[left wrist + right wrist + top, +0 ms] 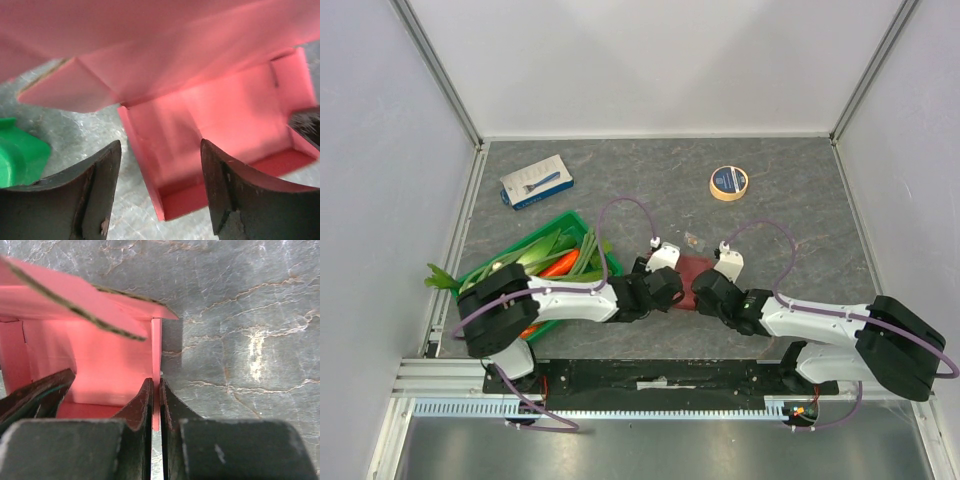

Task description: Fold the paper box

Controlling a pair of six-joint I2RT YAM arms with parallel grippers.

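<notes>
The grey marbled desk [800,200] carries a green crate [548,224] of vegetables at its left. The pink paper box [692,270] lies near the front middle, between both arms, partly folded, with its walls raised and its flaps loose. The left gripper [160,145] hangs released just above the box's open tray. The right gripper [155,385] pinches one upright side wall of the box. Well behind them lie a blue-and-white package [536,181] and a roll of tape [729,183].

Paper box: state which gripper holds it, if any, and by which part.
The right gripper is shut on the paper box, pinching one thin upright side wall between its fingers. The left gripper is open, fingers apart, gripping nothing.
</notes>
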